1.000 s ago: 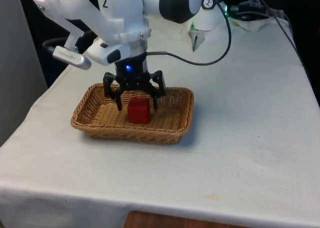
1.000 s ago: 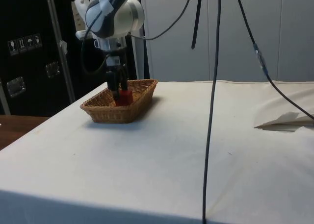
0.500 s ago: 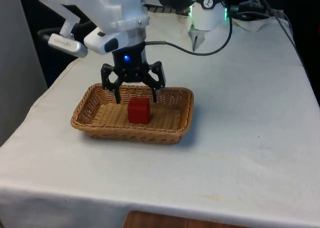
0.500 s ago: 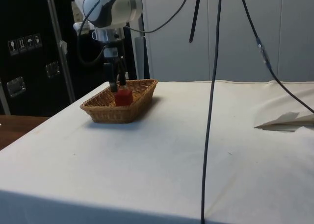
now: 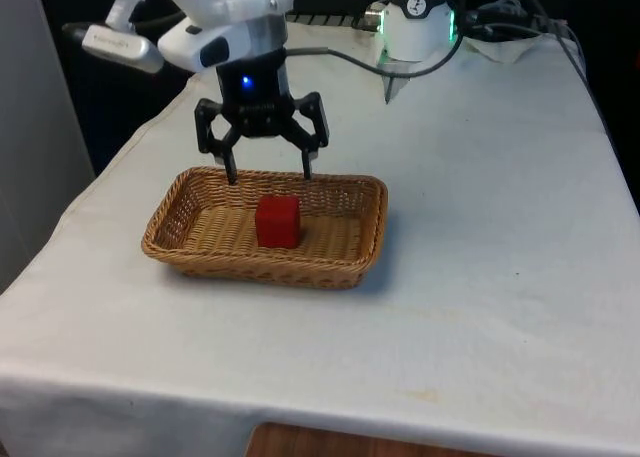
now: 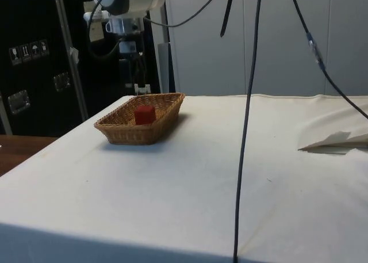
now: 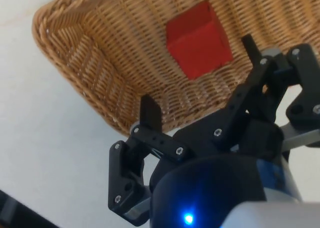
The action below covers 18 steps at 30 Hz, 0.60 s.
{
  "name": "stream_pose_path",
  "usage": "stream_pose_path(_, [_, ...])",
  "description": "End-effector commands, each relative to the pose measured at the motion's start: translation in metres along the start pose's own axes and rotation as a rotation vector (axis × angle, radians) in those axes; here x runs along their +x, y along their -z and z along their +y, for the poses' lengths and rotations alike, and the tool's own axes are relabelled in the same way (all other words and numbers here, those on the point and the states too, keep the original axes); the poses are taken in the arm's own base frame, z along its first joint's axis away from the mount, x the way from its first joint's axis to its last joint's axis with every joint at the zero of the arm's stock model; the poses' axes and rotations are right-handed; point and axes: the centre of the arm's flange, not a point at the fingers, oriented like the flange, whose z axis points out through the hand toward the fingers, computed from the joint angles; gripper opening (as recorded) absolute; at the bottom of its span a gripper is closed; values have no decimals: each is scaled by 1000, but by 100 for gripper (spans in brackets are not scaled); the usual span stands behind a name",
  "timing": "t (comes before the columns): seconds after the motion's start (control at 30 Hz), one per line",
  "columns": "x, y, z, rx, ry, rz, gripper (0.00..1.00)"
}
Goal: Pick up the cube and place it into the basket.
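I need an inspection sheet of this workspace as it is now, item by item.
Surface: table under a white cloth, slightly wrinkled.
Job's things: red cube sits inside the wicker basket.
Clutter: raised flap of the cloth.
Grippers: gripper open, above the basket's far rim, apart from the cube.
Cables: black cables hang in the side view; one runs across the table.
Surroundings: dark cabinets, black curtains.

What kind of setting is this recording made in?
Probably a robotics lab or test room. A table draped in white cloth holds a wicker basket with a red cube in it, the open pincer above, loose cables hanging, and dark cabinets behind.
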Motion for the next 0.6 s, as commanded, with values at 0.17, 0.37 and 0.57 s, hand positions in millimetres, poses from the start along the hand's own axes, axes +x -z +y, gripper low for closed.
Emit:
stream_pose_path(0.17, [-4, 20, 0, 3, 1, -3, 100])
stream_pose_path(0.37, [-6, 34, -1, 8, 3, -2, 100])
stream_pose_path(0.57, [-8, 51, -1, 13, 5, 1, 100])
